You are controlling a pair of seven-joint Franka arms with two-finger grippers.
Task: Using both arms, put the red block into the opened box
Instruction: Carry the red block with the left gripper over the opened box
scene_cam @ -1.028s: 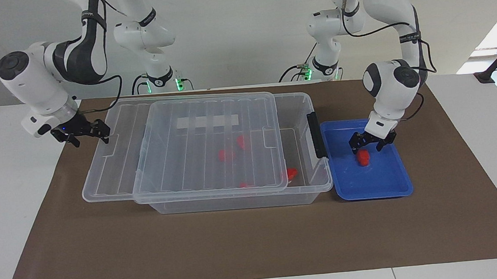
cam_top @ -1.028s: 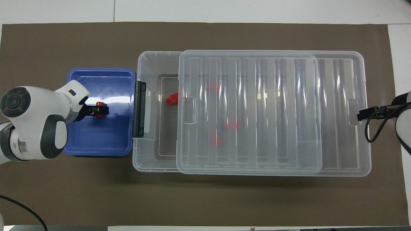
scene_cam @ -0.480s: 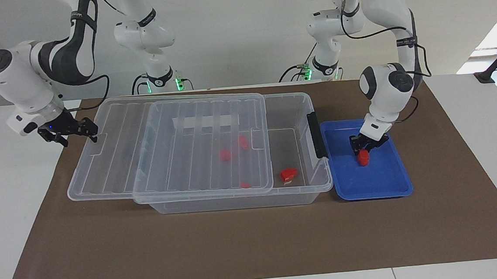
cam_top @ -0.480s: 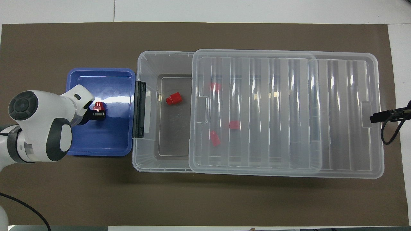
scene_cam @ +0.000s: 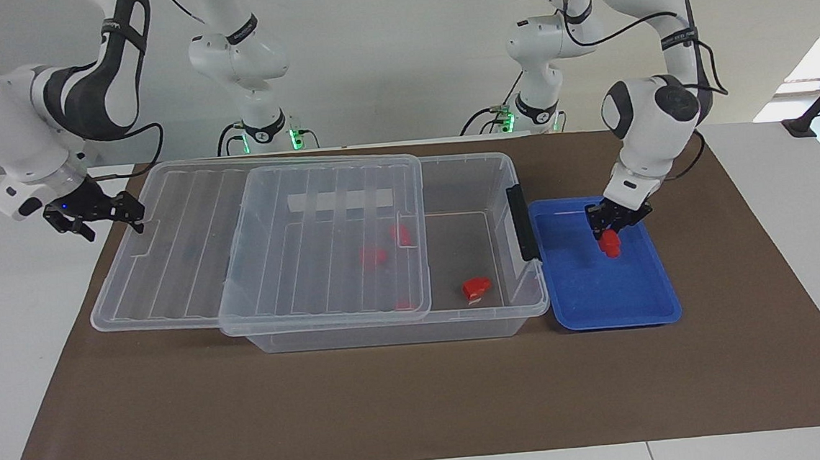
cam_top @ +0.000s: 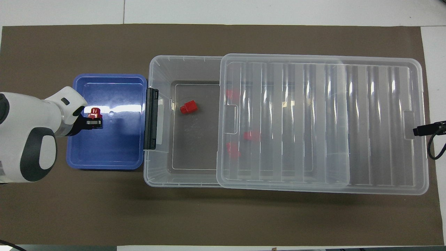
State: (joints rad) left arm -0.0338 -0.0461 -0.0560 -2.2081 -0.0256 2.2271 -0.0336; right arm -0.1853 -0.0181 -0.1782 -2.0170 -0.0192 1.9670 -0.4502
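Over the blue tray (scene_cam: pixel 643 307), the left gripper (scene_cam: pixel 611 234) is clamped on the red block (scene_cam: pixel 609 244). At the lid (scene_cam: pixel 189 263) edge beside the box (scene_cam: pixel 484 311), the right gripper (scene_cam: pixel 95 217) has its fingers apart.

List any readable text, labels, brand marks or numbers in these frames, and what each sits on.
No text can be read.
Whitish label strip on the box: appears blank.
Small lettering on the arm bands, for instance the left arm's black band: too small to read.
Blue tray, red block: no markings seen.
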